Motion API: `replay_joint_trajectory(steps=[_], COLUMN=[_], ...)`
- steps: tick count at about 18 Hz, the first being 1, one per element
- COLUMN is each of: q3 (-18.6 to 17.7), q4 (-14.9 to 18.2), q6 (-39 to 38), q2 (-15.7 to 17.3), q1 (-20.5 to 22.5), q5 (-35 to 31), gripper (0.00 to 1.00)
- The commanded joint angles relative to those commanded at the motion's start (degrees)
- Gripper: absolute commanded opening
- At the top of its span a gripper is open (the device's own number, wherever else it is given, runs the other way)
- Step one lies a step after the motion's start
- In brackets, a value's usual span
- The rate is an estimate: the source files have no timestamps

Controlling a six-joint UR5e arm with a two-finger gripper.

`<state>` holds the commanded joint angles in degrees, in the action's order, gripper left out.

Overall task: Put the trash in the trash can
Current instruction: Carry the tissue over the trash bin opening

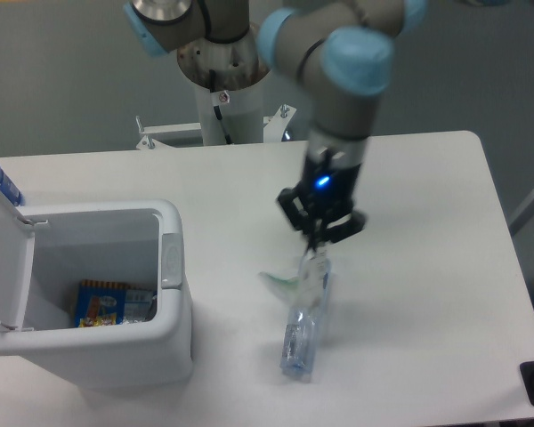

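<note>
Gripper stood well above the far end of the clear plastic bottle, fingers apparently pinched on a clear, green-tinged plastic bag; contact partly hidden. Bottle lay on the white table, right of the open white rectangular trash can. Judged step: grasping. Next move: lift clear, carry left over the bin's rim, release.

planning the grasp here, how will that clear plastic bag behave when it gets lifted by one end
The bag looks clear and thin, so probably light and yielding under the gripper, which is at its upper end. Held by that end, the long body will likely hang down and swing. Flattened as it looks, it seems unlikely to roll, though smooth plastic may slip.
</note>
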<state>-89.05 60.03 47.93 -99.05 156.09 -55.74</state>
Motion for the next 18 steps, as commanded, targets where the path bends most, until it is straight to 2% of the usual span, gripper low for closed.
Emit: replay_joint_trajectory(steps=[3, 7, 11, 14, 18], q3=[3.26, 5.2, 7.83, 8.1, 7.14], q4=[-0.52, -2.81, -3.16, -3.16, -3.25], q6=[-6.86, -13.72, -21.01, -24.63, -30.34], q2=[0.0, -0.26, -0.44, -0.27, 0.61], q1=[1.76, 1.68, 0.63, -2.44, -9.47], q5=[4.05, 5.37, 8.71, 8.89, 8.72], gripper=[0.0, 0.0, 0.0, 0.0, 0.0])
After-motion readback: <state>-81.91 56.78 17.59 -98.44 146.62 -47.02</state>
